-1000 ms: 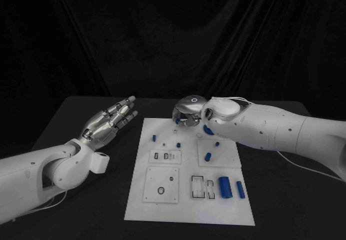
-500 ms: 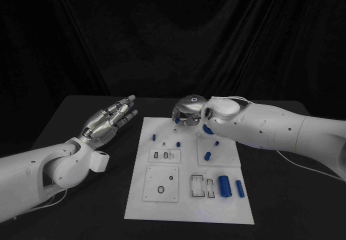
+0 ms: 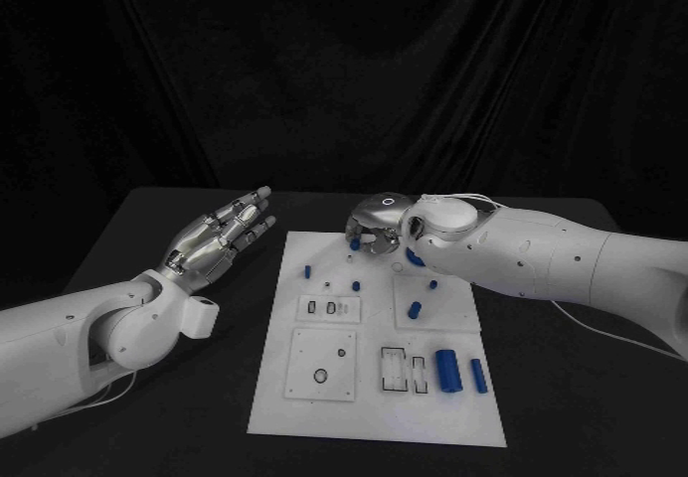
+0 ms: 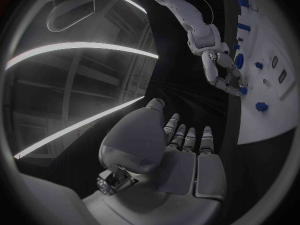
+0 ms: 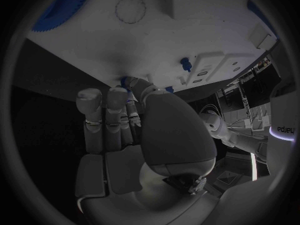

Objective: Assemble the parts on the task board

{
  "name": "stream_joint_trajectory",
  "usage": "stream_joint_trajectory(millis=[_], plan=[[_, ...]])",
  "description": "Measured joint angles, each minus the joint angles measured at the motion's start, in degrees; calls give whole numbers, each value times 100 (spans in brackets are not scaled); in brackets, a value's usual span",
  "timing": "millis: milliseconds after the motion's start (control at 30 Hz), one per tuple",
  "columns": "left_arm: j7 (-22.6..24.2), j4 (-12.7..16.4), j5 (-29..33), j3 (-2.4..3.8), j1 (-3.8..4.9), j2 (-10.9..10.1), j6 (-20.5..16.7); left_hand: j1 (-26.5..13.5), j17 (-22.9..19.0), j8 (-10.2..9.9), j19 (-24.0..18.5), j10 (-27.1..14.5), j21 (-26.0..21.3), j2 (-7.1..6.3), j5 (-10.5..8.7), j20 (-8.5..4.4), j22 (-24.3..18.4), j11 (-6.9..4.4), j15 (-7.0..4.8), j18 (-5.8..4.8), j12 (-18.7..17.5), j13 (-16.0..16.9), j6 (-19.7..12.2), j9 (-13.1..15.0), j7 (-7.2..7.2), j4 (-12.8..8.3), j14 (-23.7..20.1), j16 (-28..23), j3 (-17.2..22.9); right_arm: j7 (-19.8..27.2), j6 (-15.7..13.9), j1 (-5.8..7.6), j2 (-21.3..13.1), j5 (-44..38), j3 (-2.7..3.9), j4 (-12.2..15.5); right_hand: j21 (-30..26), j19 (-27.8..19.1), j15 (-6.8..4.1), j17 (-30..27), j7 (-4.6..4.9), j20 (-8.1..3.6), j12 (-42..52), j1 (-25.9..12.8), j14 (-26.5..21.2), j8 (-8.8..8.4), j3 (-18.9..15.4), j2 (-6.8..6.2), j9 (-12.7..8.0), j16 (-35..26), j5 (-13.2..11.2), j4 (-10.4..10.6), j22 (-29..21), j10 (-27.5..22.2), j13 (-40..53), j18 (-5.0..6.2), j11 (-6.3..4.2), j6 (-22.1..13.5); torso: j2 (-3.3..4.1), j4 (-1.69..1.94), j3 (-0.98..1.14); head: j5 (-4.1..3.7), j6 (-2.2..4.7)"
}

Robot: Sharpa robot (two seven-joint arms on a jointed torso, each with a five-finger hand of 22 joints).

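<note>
The white task board (image 3: pixel 373 397) lies in the middle of the black table, with small blue parts on it. My right hand (image 3: pixel 377 227) hovers low over the board's far edge, its fingers curled down, and pinches a small blue part (image 3: pixel 354 241) at its fingertips. The left wrist view shows this right hand (image 4: pixel 220 70) with the blue part (image 4: pixel 242 90), and the right wrist view shows the part (image 5: pixel 129 80) just off the board (image 5: pixel 187 30). My left hand (image 3: pixel 223 238) is raised left of the board, flat, fingers apart, holding nothing.
On the board stand a blue peg (image 3: pixel 305 270), two short blue pieces (image 3: pixel 413 310) on a raised square, and two blue cylinders (image 3: pixel 447 371) at the near right. A blue gear (image 3: pixel 415 259) lies partly hidden by my right wrist. Slotted plates occupy the board's middle.
My right hand has sunk slightly toward the board's far edge with the blue part. The left hand has not moved.
</note>
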Motion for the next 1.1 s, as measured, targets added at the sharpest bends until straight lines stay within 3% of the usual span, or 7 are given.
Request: stream_joint_trajectory(millis=[167,333,467,600,733,933,1100], plan=[[0,-19,0,0,0,6,14,21,1,0,21,0,0,21,10,21,0,0,0,0,0,0,0,0,0,0,0,0,0,-11,30,-15,-20,-1,-6,3,-33,-47,12,-40,-37,13,-137,-53,-53,-201,39,-52,-69,-18,-46,39,7,-203,-25,0,9,-323,-1,-3,0,8,-8],[0,-34,0,0,0,20,23,44,1,0,21,0,0,-2,43,21,-1,0,0,0,0,0,-20,0,20,0,0,0,0,-55,48,-29,-45,-3,-12,11,-469,-422,83,-511,-498,94,-706,-57,-419,-352,-152,-107,-653,-360,-229,-48,-303,-1419,-59,0,85,-1994,-5,-3,0,9,-13],[0,-44,0,1,0,24,29,44,1,0,21,0,0,-2,43,21,-3,-1,0,0,0,0,-20,0,20,-17,0,0,17,-87,3,-29,-90,-3,-11,15,-842,-705,118,-959,-612,131,-777,-57,-707,-411,-359,-107,-975,-684,-338,-55,-613,-1781,-59,96,104,-2844,-7,-1,0,5,-6],[0,-63,0,1,0,29,37,67,-1,0,21,0,0,20,43,20,-4,-1,0,1,0,0,-20,0,20,-17,0,0,17,-96,-144,-18,-220,-3,-11,97,-852,-705,115,-966,-570,131,-718,-85,-709,-412,-461,-79,-1000,-689,-361,-12,-596,-1786,-44,96,114,-2815,-7,2,0,-5,19],[0,-75,0,1,0,30,46,67,-3,0,21,0,0,20,71,20,-5,-1,0,0,0,0,-20,0,20,-16,0,0,17,-103,-323,103,-481,-3,-15,365,-916,-684,115,-965,-438,152,-507,-158,-709,-291,-604,-2,-958,-689,-450,49,-573,-1632,-33,96,122,-2314,-7,3,0,-18,34],[1,-80,0,0,0,30,56,67,-4,0,21,-1,0,20,71,20,-5,-1,0,0,0,0,-20,0,20,-16,0,0,17,-160,-512,393,-1185,-4,-8,1151,-1009,-621,145,-1010,-297,150,-149,-201,-677,-204,-767,87,-925,-689,-617,132,-574,-1227,20,95,131,-1727,-8,1,0,-9,51],[2,-80,0,0,0,26,65,111,-3,0,4,-1,0,21,93,37,-4,-1,27,0,0,0,-20,0,20,-32,-1,0,32,-237,-606,509,-1835,-4,-8,1813,-1724,-964,60,-1182,-181,119,947,-247,-841,-105,-826,133,-924,-1059,-718,210,-1079,-106,551,186,-10,-1258,-16,-15,-1,-2,59]])
